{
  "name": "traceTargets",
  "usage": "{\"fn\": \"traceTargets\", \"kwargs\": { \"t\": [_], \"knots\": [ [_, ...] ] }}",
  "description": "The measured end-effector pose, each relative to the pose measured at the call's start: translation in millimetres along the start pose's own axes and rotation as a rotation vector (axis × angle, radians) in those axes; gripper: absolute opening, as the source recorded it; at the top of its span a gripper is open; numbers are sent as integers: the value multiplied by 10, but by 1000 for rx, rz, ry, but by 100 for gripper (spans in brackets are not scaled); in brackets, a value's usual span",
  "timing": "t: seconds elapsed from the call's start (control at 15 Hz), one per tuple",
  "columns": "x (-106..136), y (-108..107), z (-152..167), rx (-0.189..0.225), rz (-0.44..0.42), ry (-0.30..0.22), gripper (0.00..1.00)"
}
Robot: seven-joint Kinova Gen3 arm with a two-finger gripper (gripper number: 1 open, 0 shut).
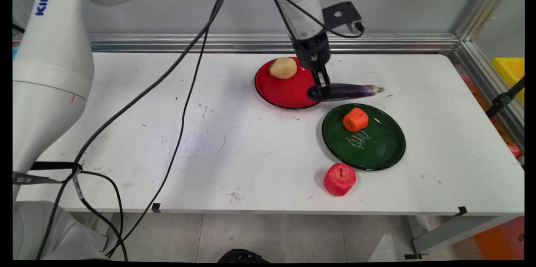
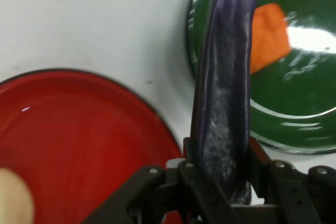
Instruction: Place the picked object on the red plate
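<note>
1. Main view: black gripper (image 1: 320, 90) clamped on one end of a purple eggplant (image 1: 354, 90), held level well above the white table (image 1: 209, 141). Red plate (image 1: 279, 91) with a potato (image 1: 283, 68) at 9 o'clock from the eggplant. Green plate (image 1: 379, 150) with an orange chunk (image 1: 356, 119) at 5 o'clock. Red apple (image 1: 339, 179) at 6 o'clock, beside the green plate.
2. Hand view: eggplant (image 2: 226, 77) pinched between the fingers (image 2: 197, 182), pointing to 12 o'clock. Red plate (image 2: 79, 140) at 9 o'clock, green plate (image 2: 294, 103) at 2 o'clock.

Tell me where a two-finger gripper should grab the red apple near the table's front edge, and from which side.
Grip the red apple across its rounded sides, coming straight down from above. It stands upright with its stem up, alone on the table, just clear of the green plate, so a top-down approach likely has room for both fingers.
</note>
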Motion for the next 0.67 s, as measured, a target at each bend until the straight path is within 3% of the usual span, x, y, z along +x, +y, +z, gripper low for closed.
{"fn": "traceTargets", "kwargs": {
  "t": [0.67],
  "knots": [
    [-400,-495,-35,109,-30,-32,0]
  ]
}}
